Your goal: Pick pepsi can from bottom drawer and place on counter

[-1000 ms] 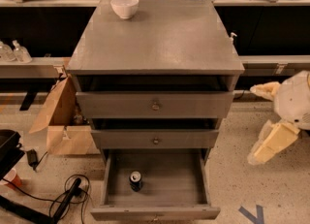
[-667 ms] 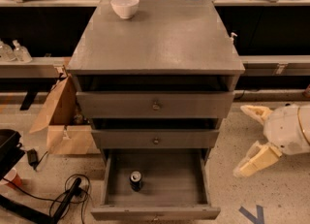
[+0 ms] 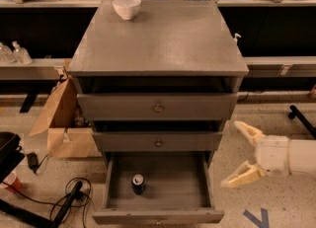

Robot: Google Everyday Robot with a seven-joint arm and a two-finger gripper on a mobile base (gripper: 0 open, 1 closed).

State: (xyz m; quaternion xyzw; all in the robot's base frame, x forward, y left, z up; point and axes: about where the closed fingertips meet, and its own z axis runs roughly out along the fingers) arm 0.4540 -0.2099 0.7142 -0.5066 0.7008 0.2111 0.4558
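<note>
dark pepsi can, label unreadable, stands in the open bottom drawer, claw spread to its right.

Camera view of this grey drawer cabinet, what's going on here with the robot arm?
A one-armed robot is going for the pepsi can, which stands upright in the open bottom drawer, near its front left. The gripper sits low to the right of that drawer, outside it, fingers spread open and holding nothing. The counter has a white bowl at its back left, and the can is not yet picked.
</note>
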